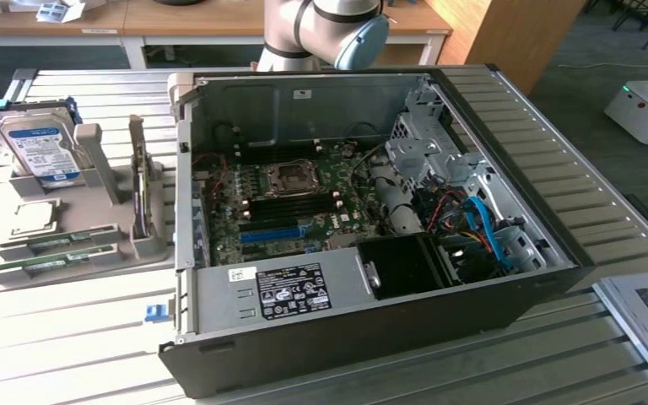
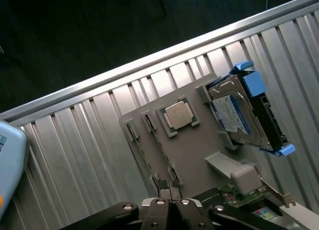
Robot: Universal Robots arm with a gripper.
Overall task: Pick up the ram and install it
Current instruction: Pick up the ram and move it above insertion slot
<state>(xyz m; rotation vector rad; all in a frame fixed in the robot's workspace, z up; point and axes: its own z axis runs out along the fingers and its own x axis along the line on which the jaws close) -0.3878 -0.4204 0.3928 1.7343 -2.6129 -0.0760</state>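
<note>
Ram [image 1: 60, 241] is not yet lifted: it lies in its holder, well apart from the board where it must go. The biggest thing is a slatted metal table [image 1: 99, 346], which carries everything. In the middle of it lies the open computer case [image 1: 414, 312], and on the floor of the case the green motherboard [image 1: 301, 202] is seen. The arm [image 1: 318, 29] rises at the far side, behind the case. At the exterior view's left of the case stands a grey tray [image 1: 88, 272]. At its far end a hard drive [image 1: 40, 152] stands upright, nearer comes a processor chip [image 1: 31, 218], and nearest lie two green sticks side by side, the ram and its twin [image 1: 51, 261]. Which one of the pair is meant, I cannot say for sure. Both have the long axis across the scene, roughly from left to right in the exterior view. In the wrist view the gripper [image 2: 168, 186] hangs above the tray, its jaws pressed together with nothing between them. The narrow grooves [image 2: 145, 156] of the tray run lengthwise away from the gripper, so I judge that the ram lies ahead of it and below it, and that the jaws would close across the thin side of a stick.
</note>
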